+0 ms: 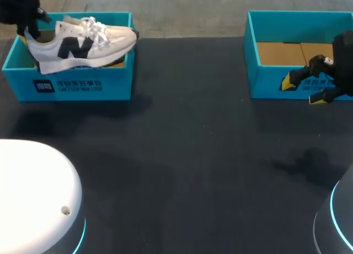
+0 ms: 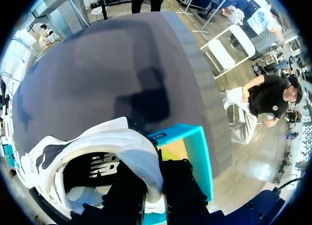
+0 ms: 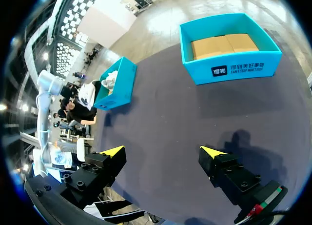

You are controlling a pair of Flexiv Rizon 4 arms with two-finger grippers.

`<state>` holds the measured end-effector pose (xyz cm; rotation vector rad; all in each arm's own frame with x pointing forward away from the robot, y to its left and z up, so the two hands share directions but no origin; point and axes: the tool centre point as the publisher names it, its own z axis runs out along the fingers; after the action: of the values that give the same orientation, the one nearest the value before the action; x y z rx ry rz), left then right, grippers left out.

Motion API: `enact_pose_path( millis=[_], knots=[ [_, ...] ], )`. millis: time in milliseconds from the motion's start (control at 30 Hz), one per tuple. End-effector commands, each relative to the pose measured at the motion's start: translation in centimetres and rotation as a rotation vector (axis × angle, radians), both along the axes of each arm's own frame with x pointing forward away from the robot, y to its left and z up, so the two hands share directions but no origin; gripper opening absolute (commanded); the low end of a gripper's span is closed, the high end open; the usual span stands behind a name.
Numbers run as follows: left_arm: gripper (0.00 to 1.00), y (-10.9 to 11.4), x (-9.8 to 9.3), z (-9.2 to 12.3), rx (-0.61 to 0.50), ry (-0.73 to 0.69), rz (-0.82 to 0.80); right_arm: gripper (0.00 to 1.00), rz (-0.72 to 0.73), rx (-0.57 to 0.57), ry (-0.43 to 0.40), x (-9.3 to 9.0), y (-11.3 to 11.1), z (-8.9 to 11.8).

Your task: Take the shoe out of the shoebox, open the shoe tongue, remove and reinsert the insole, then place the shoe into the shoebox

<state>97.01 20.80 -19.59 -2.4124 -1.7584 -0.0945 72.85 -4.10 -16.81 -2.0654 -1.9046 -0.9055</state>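
Your left hand (image 1: 28, 29) is clamped on the heel of the shoe (image 1: 83, 42): in the left wrist view its black fingers (image 2: 183, 195) stand on either side of the heel wall, one inside the opening and one outside, its yellow tip showing. The shoe is white with a dark letter on its side and white laces. It sits high in the shoebox (image 1: 83, 86), above the rim, its heel at the end where your left hand comes in. Its toe sticks out past the box's opposite end wall. You cannot tell from these views whether the sole rests on the rim or hangs clear of it. Beside the heel, a corner of the shoebox shows its brown cardboard floor. The shoebox stands at the far edge of the dark table (image 1: 182, 155). An empty box (image 1: 252, 55) of the same blue stands well apart from the shoebox along that same far edge, in the direction the toe points. Your right hand (image 1: 302, 92) is also well apart from the shoebox, high above the table and well short of the empty box, its two fingers spread wide with nothing between them.
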Motion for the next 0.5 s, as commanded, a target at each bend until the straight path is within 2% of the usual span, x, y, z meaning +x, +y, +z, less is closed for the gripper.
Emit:
enact_pose_path(
  millis=[33,233,500],
  knots=[
    [0.0,-1.5,-3.4,0.9,0.029,-0.043,-0.013,1.0,-0.002,-0.002,0.0,0.0,0.1,-0.1],
    [0.0,-4.0,-6.6,1.5,0.038,-0.038,-0.017,1.0,-0.002,-0.002,0.0,0.0,0.1,-0.1],
    [0.0,-6.5,-10.2,0.8,0.037,-0.007,-0.011,1.0,-0.002,-0.002,0.0,0.0,0.1,-0.1]
  ],
)
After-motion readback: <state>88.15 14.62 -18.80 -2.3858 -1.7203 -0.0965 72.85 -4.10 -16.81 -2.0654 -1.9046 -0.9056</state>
